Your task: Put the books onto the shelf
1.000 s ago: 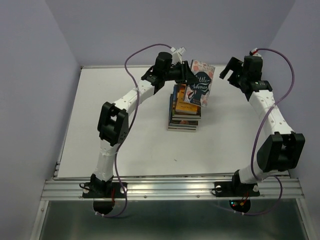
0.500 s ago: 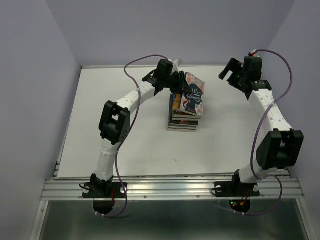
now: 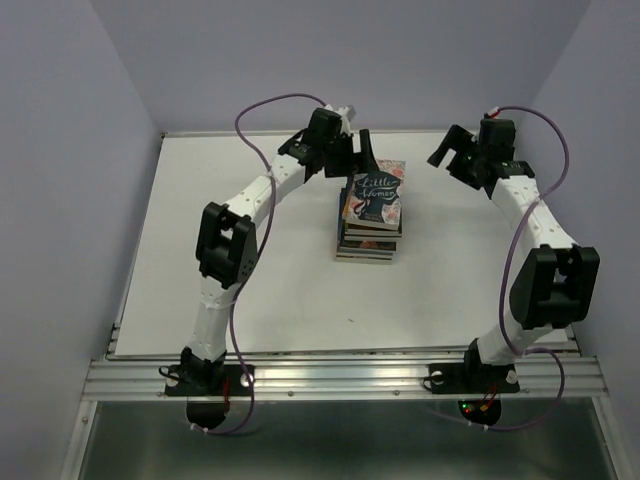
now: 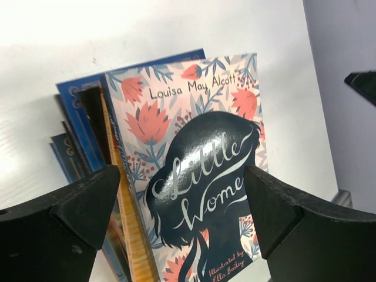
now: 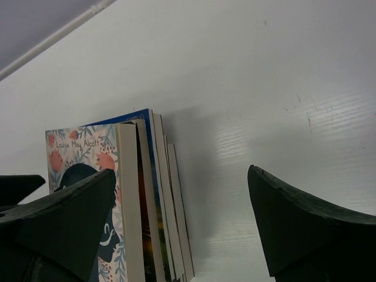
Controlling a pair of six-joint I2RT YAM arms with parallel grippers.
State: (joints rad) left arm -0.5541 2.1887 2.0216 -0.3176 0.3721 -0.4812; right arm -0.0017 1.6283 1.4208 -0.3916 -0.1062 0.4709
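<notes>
Hiding lower covers, Little Women (image 3: pixel 376 197) tops the books (image 3: pixel 367 243); left gripper (image 4: pixel 182 194) and right gripper (image 5: pixel 182 202) gape empty.

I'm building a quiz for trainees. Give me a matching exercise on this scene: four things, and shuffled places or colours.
1 Little Women book
2 left gripper
3 right gripper
4 table

a white
b open, off to the stack's right
c lying on top of the stack
d open, just beyond the stack's far edge

Pairs: 1-c, 2-d, 3-b, 4-a
</notes>
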